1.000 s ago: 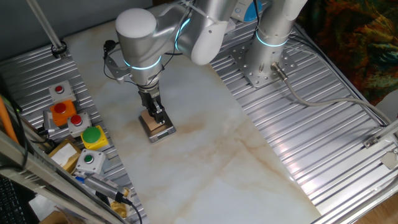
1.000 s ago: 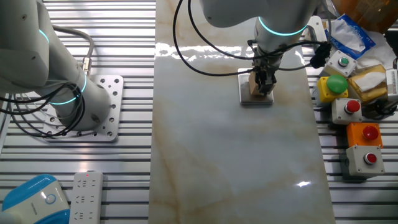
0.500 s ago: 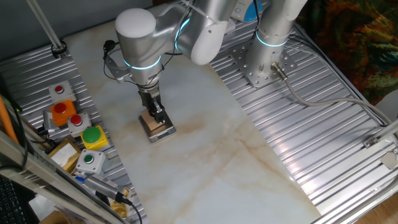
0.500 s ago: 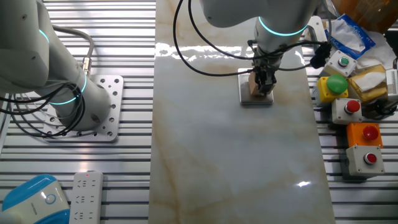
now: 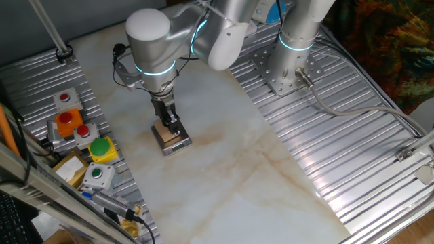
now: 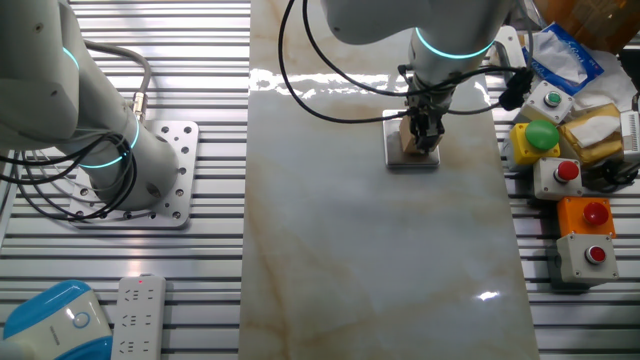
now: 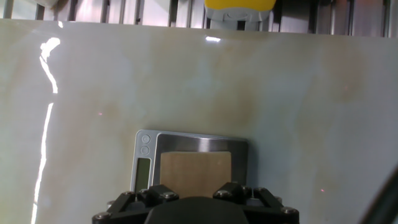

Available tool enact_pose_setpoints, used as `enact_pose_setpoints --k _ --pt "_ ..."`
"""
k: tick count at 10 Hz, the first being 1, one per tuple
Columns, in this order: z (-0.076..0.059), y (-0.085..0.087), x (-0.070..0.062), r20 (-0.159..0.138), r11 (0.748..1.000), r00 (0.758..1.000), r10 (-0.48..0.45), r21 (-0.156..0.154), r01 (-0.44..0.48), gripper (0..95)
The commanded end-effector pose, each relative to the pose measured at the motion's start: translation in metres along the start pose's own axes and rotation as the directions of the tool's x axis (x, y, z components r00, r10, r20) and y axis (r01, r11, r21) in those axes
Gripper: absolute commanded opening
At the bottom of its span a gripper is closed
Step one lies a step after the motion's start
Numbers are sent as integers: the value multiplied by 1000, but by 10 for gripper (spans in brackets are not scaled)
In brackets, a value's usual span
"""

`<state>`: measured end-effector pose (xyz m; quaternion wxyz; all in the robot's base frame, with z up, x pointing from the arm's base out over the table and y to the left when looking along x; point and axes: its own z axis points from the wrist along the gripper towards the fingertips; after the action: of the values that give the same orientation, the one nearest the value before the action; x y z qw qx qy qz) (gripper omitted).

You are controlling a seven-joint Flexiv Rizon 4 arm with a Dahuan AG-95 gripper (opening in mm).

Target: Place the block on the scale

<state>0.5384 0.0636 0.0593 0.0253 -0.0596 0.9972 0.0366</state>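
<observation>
The scale [image 5: 178, 144] lies on the marble tabletop left of centre, with a shiny metal top and a silvery edge. The tan wooden block [image 5: 161, 129] rests on its top plate. My gripper [image 5: 171, 127] points straight down with its fingers at the block's sides, shut on it. In the other fixed view the block [image 6: 407, 138] shows just left of the gripper [image 6: 428, 140], on the scale [image 6: 395, 158]. In the hand view the block [image 7: 196, 171] covers part of the scale [image 7: 186, 142], right in front of the gripper [image 7: 196, 190].
Grey boxes with red, orange and green push buttons [image 5: 102, 146] line the left edge and show at the right in the other fixed view [image 6: 567, 172]. A second arm's base [image 5: 291, 68] stands on the ribbed metal. A power strip [image 6: 135, 315] lies at the lower left.
</observation>
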Motion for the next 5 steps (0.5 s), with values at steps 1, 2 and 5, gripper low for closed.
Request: enact_pose_setpoints --k 1,2,5 --pt "0 0 0 0 1000 1000 -3 -1 3 570" --pt "0 0 0 0 1000 1000 -4 -1 4 570" --pt "0 0 0 1 1000 1000 -5 -3 5 570"
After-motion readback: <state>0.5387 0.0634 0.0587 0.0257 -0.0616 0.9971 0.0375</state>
